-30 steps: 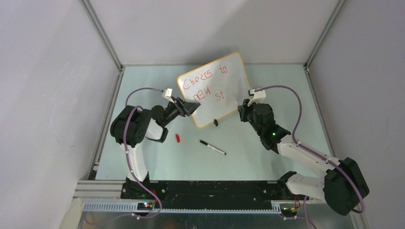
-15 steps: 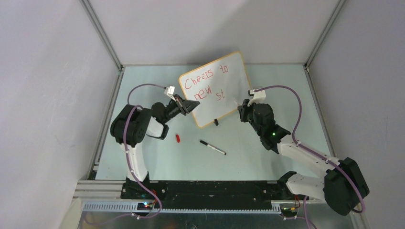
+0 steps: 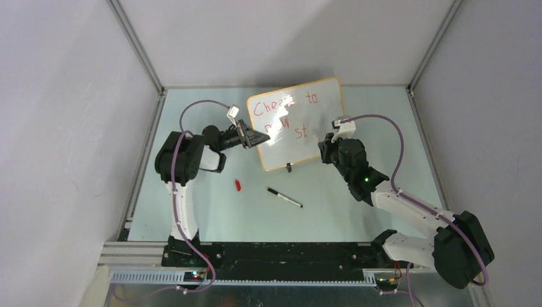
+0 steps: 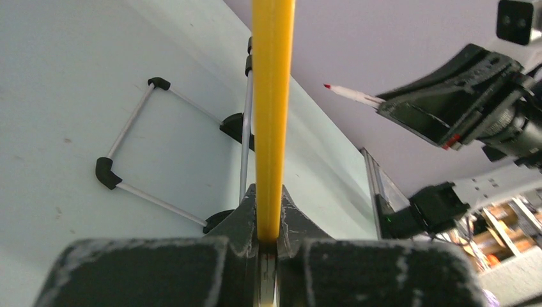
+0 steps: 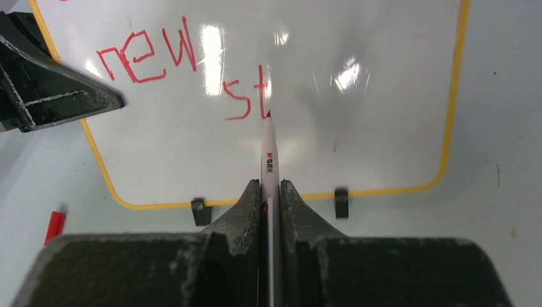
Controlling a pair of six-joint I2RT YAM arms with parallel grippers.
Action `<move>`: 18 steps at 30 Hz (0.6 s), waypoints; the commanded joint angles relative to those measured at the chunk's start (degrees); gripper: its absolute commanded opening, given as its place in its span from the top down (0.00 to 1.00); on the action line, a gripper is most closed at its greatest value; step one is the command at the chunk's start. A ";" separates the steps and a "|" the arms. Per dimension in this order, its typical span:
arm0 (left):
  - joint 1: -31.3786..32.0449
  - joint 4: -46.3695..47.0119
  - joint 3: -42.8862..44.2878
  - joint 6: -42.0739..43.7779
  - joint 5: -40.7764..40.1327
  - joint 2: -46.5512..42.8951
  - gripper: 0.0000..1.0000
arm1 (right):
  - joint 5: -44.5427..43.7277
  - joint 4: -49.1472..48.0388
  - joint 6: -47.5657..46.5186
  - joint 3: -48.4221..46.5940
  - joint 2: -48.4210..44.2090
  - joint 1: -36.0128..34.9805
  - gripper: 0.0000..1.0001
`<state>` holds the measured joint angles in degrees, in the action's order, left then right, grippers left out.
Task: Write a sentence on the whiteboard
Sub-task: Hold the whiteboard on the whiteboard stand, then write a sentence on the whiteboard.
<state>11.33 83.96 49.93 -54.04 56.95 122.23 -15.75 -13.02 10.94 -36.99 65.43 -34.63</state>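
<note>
The whiteboard point(image 3: 291, 150) stands tilted on the table, white with an orange rim point(image 4: 273, 96). The sentence point(image 3: 281, 115) in red reads "Cheers to" over "new st" point(image 5: 179, 64). My left gripper point(image 3: 254, 137) is shut on the board's left edge; in its wrist view the left gripper point(image 4: 268, 224) pinches the rim. My right gripper point(image 3: 327, 144) is shut on a white red-tipped marker point(image 5: 268, 160). The tip points at the foot of the "t". From the left wrist, the marker point(image 4: 351, 94) seems slightly off the board face.
A black marker point(image 3: 285, 197) lies on the table in front of the board, with a red cap point(image 3: 238, 185) to its left. Two black clip feet point(image 5: 201, 212) hold the board's lower edge. A wire stand point(image 4: 128, 134) sits behind it.
My left gripper closed on the board's left edge and swung it, so the board now sits squarer, with its top shifted right. The right arm and marker have stayed put.
</note>
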 commanded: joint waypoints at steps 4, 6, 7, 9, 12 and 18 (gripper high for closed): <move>0.87 3.84 1.95 -6.22 11.33 -0.35 1.00 | -0.20 -0.67 0.17 -2.29 -0.09 0.32 1.00; 0.83 3.84 2.03 -6.20 11.06 -0.17 1.00 | -0.28 -0.11 0.23 -2.49 -0.46 0.28 1.00; 0.83 3.84 1.97 -6.10 10.24 -0.12 1.00 | -0.50 1.30 0.53 -3.16 -0.87 0.27 1.00; 0.82 3.82 1.67 -5.88 8.96 -0.01 1.00 | -0.80 3.18 0.68 -4.02 -1.44 0.32 1.00; 0.73 3.84 -0.09 -4.23 7.00 -0.88 1.00 | -0.44 4.88 1.29 -5.04 -1.23 0.78 1.00; 0.86 3.79 -4.33 0.81 1.48 -3.70 1.00 | 1.33 6.44 1.91 -6.26 -0.49 0.95 1.00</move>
<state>11.75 85.01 47.81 -55.27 60.55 121.91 -15.53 -7.31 11.99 -40.60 65.39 -33.89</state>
